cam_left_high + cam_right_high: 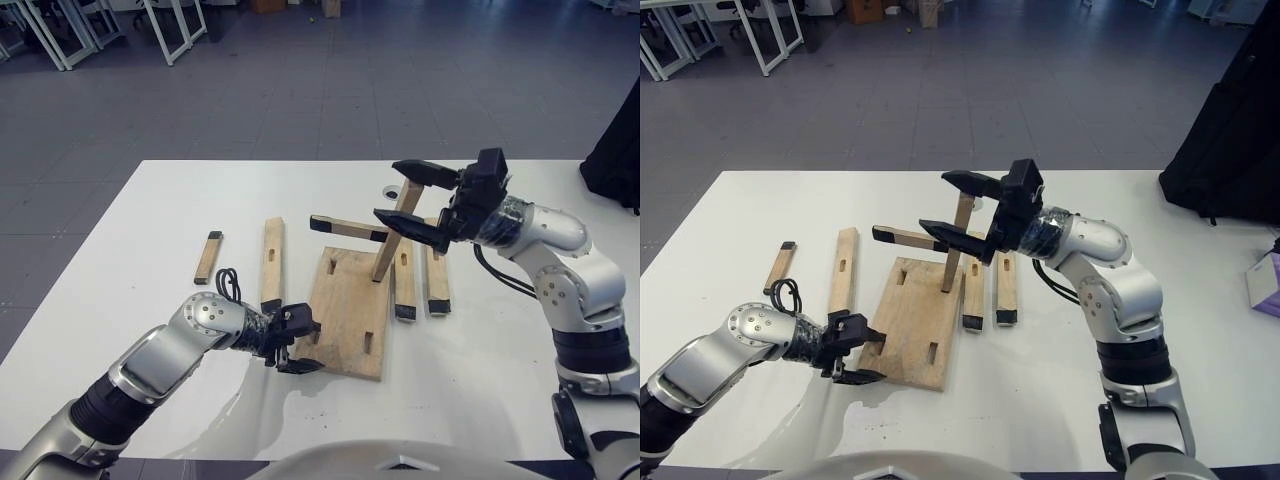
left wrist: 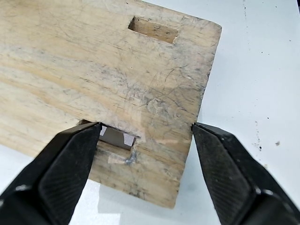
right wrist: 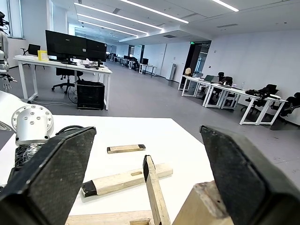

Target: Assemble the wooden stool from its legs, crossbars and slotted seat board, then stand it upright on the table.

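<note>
Left wrist view: my left gripper [image 2: 146,129] was spread, astride board's [image 1: 345,300] near corner, grasping nothing. Board lay flat on table [image 1: 120,270]. Farther: leg [image 1: 393,245] stood on board, my right gripper [image 1: 398,195] released, fingers either side of its top.

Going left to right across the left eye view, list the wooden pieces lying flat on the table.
short bar → long slotted leg → seat board → first dark-tipped leg → second dark-tipped leg. The standing leg and its crossbar overlap the board, so they are left out.
</note>
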### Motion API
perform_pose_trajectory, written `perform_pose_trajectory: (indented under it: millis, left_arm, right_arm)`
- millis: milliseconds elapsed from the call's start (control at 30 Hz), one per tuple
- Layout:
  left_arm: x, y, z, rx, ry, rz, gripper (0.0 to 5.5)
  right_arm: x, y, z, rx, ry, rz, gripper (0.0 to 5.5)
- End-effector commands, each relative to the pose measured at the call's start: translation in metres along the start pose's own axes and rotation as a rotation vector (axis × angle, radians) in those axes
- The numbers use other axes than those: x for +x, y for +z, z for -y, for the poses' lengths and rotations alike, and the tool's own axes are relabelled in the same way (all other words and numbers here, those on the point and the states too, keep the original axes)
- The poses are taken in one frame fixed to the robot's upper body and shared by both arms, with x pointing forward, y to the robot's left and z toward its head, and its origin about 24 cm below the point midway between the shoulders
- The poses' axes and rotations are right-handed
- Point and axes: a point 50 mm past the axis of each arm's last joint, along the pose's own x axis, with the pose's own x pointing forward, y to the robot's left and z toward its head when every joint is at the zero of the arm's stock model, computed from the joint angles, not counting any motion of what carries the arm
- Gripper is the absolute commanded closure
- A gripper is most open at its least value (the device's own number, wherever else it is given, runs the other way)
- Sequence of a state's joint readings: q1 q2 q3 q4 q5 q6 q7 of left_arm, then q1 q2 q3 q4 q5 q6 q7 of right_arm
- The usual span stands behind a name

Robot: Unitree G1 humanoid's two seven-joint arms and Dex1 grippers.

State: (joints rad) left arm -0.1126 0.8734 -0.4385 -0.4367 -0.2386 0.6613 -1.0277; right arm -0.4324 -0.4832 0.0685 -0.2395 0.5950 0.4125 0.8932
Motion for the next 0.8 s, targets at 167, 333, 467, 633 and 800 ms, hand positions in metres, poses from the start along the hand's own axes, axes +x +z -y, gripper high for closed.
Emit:
perform_pose_trajectory:
  millis: [167,333,467,633,800]
  left_arm:
    - [0.016,-0.031,0.016,-0.109,-0.052,-0.127,1.94]
    - [0.016,-0.031,0.015,-0.108,-0.048,-0.126,1.94]
    - [0.018,-0.031,0.011,-0.135,-0.009,-0.107,1.94]
    - [0.022,-0.027,0.007,-0.241,0.076,-0.018,1.94]
    - [0.015,-0.023,-0.001,-0.298,0.143,0.047,1.94]
  right_arm:
    - [-0.01,-0.074,0.002,0.324,-0.062,-0.218,1.44]
    - [-0.008,-0.078,0.001,0.332,-0.046,-0.228,1.44]
    - [-0.006,-0.073,0.001,0.3,-0.033,-0.215,1.44]
    - [-0.007,-0.065,-0.001,0.265,-0.034,-0.192,1.44]
    - [-0.007,-0.051,0.018,0.203,-0.174,-0.101,1.44]
